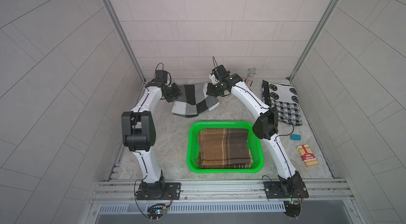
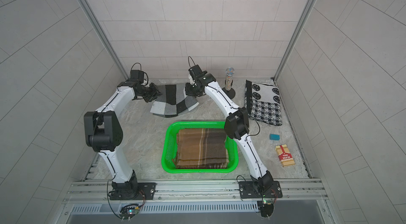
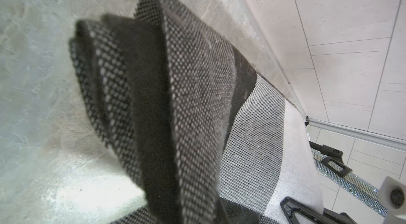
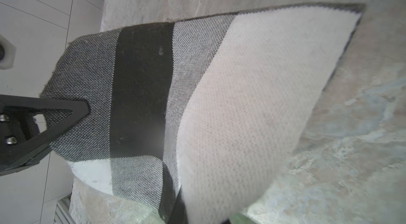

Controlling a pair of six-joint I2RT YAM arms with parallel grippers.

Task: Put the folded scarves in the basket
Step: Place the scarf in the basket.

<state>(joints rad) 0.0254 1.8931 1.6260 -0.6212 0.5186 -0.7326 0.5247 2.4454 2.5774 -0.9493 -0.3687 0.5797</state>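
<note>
Bunched right against the left wrist lens, the checked scarf (image 3: 197, 102) shows stacked grey, black and white layers. Both top views put it at the far side of the bench (image 1: 171, 141), beyond the basket (image 1: 189, 146) and apart from it, with its two far corners raised. The left claw (image 1: 176, 93) is clamped on one corner and the right claw (image 1: 211, 91) on the other. The right wrist view shows a black finger (image 4: 82, 108) pressed on a grey patch. The green basket sits mid-bench with a brown scarf (image 1: 224, 150) folded inside. A patterned cloth (image 1: 283, 102), mic (image 1: 250, 77), blue block (image 1: 295, 137) and card box (image 1: 307, 155) lie to the right.
</note>
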